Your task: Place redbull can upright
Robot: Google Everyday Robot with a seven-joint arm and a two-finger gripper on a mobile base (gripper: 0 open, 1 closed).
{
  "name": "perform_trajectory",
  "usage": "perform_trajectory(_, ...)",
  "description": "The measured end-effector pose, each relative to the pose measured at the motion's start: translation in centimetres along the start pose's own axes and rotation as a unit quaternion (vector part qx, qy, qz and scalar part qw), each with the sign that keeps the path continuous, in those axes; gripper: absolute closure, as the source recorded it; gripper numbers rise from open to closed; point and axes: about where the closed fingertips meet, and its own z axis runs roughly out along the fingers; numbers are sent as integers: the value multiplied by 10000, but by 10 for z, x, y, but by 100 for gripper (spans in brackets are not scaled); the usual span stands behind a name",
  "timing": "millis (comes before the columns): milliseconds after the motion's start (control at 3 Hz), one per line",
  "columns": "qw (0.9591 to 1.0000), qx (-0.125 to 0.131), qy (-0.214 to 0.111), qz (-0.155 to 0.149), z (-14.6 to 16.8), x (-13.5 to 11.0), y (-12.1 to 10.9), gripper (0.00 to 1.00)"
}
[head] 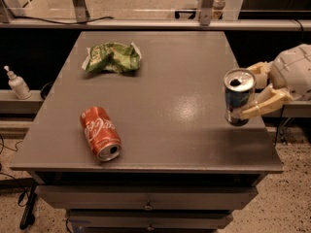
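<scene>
- Front edge of the bench (165, 81): it runs straight across the near side, with drawer fronts (146, 198) beneath it.
- One red can (99, 133): it lies on its side near the front left corner. Its silver end faces the front edge.
- One redbull can (238, 97): it is held close to upright above the bench's right edge. Its long axis is near vertical, and the opened silver top points up and a little toward the viewer. Its base is clear of the surface.
- One hand (247, 93): it reaches in from the right, beyond the bench edge, and is clamped on the redbull can. One pale finger (260, 107) crosses the can's lower side and another sits behind its top.
- Open room: the bare surface spans the middle, between the two cans and back to the far edge.
- One crumpled green bag (112, 57): it lies at the far left, well apart from both cans.
- One white bottle (17, 83): it stands off the bench, on a ledge to the left.
</scene>
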Motion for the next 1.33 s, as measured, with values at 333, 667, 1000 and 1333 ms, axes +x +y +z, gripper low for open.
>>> perform_trajectory(333,9993,-185,229,239,1,-12,-13,100)
perform_trajectory(667,9973,-290,491,472,13,-27,-22,100)
perform_trajectory(1000,9949,-352,719,608,24,-38,-25,100)
perform_trajectory(1333,9928,-450,914,635,31,-46,-25,100)
